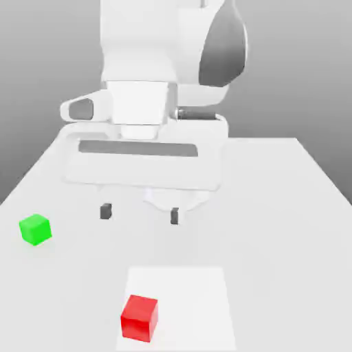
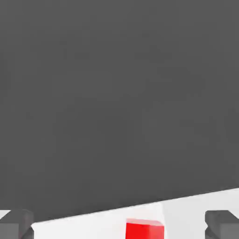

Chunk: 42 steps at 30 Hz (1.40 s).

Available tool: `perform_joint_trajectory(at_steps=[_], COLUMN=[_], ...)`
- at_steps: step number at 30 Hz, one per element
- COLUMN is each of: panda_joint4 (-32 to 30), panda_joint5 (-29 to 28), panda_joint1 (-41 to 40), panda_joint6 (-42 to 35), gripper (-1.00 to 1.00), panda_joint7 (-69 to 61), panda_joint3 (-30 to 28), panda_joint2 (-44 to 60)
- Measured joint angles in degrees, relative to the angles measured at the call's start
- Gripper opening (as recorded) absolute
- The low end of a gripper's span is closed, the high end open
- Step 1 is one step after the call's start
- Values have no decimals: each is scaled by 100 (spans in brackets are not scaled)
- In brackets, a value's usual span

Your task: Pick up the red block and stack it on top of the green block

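Observation:
The red block [image 1: 139,317] lies on a lighter white patch near the front of the table [image 1: 289,227], and its top shows in the hand view as the red block [image 2: 145,229]. The green block [image 1: 35,229] sits at the exterior view's left, apart from the red one. My gripper [image 1: 140,213] hangs above the table's middle, behind the red block and to the right of the green one. It is open, its two dark fingertips [image 1: 105,211] spread wide with nothing between them. In the hand view the gripper [image 2: 119,225] straddles the red block from a distance.
A brighter square patch [image 1: 199,289] marks the table's front middle under the red block. The white arm's bulky body [image 1: 165,75] rises over the table's back. A grey backdrop lies beyond the far edge.

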Motion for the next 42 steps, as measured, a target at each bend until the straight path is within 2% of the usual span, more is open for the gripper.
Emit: perform_joint_trajectory(at_steps=[5, 10, 11, 18, 24, 34, 42], panda_joint4=[-249, -178, -151, -148, -330, -838, -1264], panda_joint5=[58, 158, 176, 171, -2, -748, -867], panda_joint1=[-94, -153, -166, -172, -226, -1701, -2837], panda_joint6=[432, 1212, 1368, 1401, 579, 371, 283], gripper=[0, 0, -100, -100, -100, -100, -100], panda_joint7=[60, 9, -4, 2, -53, -2167, -4268], panda_joint3=[-35, 21, 37, 44, -78, -1002, -1598], panda_joint2=[1039, 2078, 2263, 2298, 1286, 455, -80])
